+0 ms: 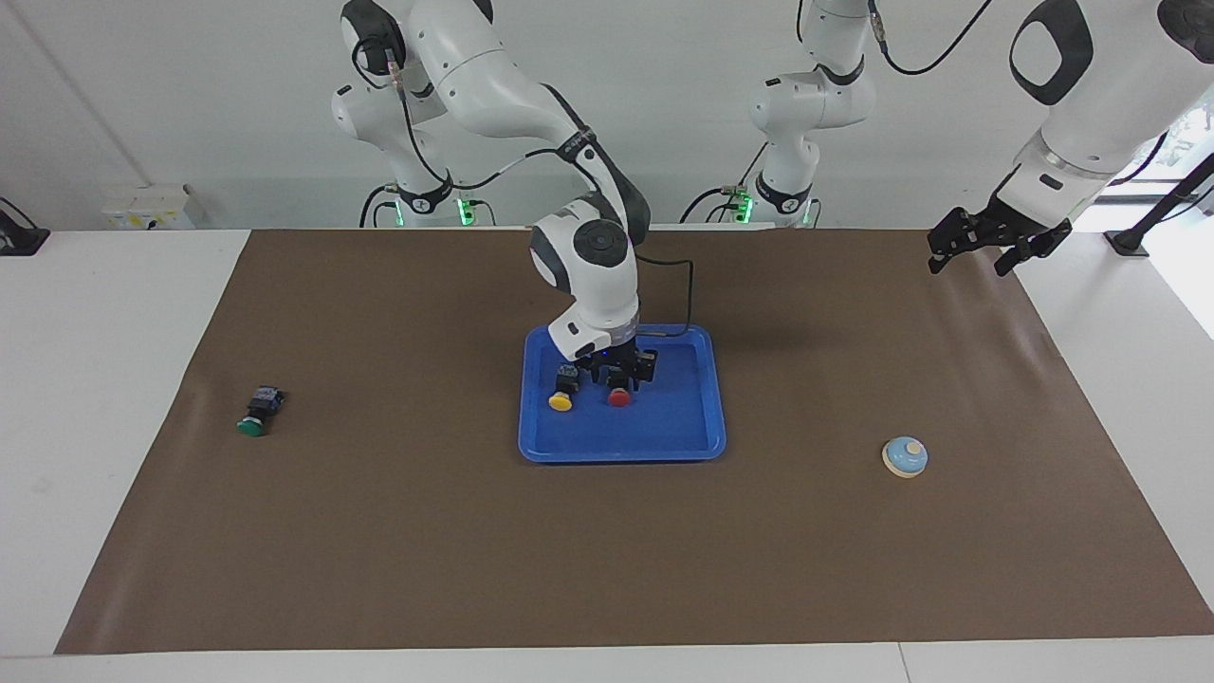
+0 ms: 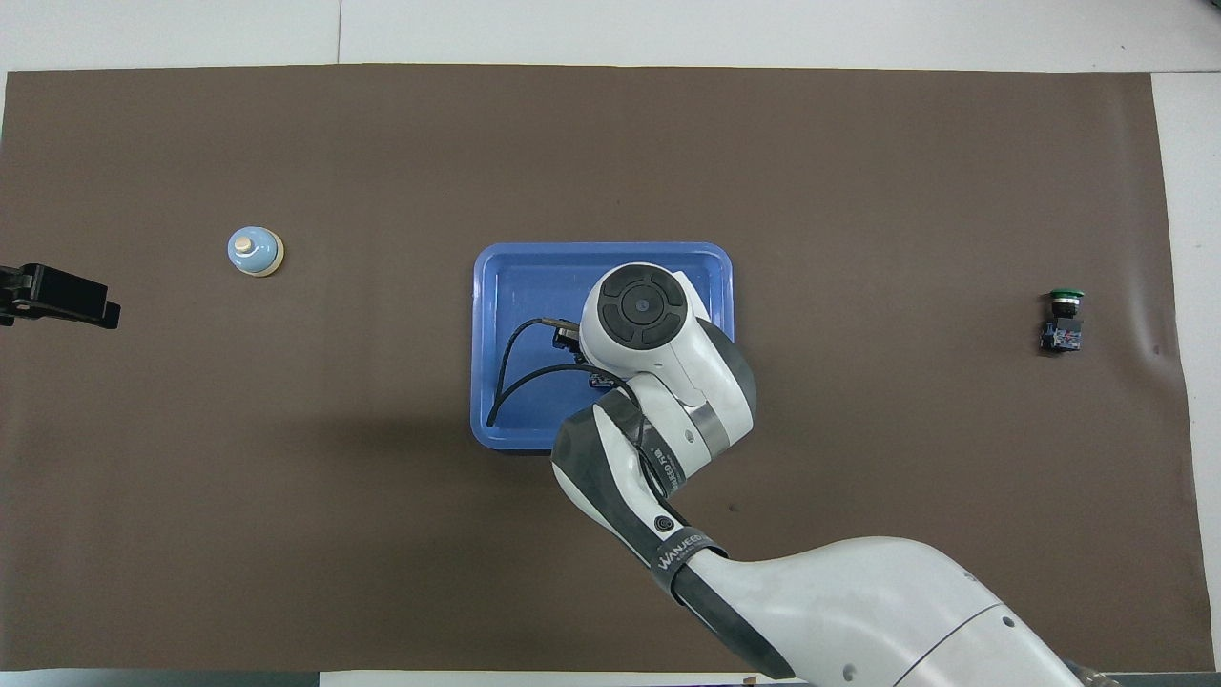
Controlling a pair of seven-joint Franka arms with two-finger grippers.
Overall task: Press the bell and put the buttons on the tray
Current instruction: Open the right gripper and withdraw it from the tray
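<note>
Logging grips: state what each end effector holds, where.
Nothing held: right end effector stands open around the red button on the tray; left end effector empty.

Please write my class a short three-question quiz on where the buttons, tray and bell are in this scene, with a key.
1. True or false: the green button lies on the tray.
2. Which are on the tray? A) the yellow button and the red button; B) only the yellow button; C) all three buttons.
3. Fill in: the bell sits toward the ___ arm's end of the table.
Key: 1 false; 2 A; 3 left.
</note>
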